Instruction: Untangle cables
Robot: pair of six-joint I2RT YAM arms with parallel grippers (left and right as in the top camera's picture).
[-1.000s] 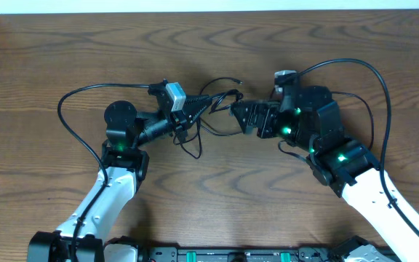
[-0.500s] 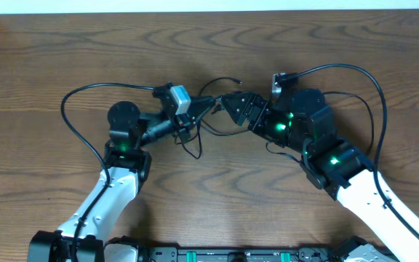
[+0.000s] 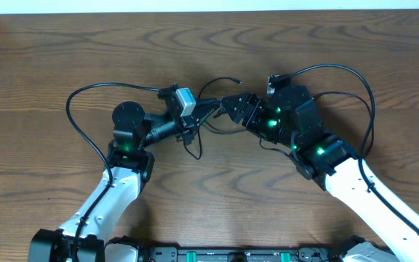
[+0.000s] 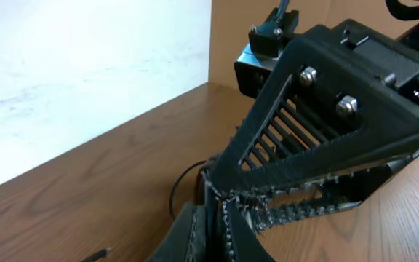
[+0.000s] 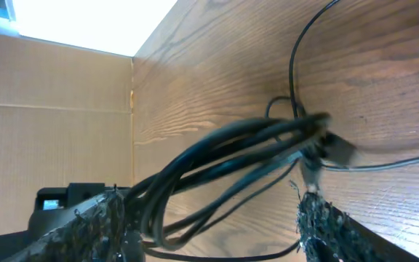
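The cables (image 3: 201, 129) are a knot of thin black cords between my two grippers at mid-table. One plug end (image 3: 237, 81) pokes up behind them and a loop (image 3: 195, 149) trails toward the front. My left gripper (image 3: 211, 108) points right and is shut on the bundle; its closed fingertips (image 4: 228, 218) show in the left wrist view. My right gripper (image 3: 228, 104) faces it tip to tip. In the right wrist view the right gripper (image 5: 213, 211) stands open, with the cable bundle (image 5: 224, 156) running between its two fingers (image 5: 318, 225) and touching neither pad clearly.
Thick black arm wires arc over the wood behind each arm, on the left (image 3: 75, 120) and on the right (image 3: 355, 80). A loose plug (image 4: 93, 255) lies on the table by the left fingers. A cardboard wall (image 5: 49, 109) stands at the table's edge.
My right arm has swung left and back until its jaws straddle the bundle at the left gripper's tip, and the jaws have narrowed somewhat. The left arm shifted slightly right, still shut.
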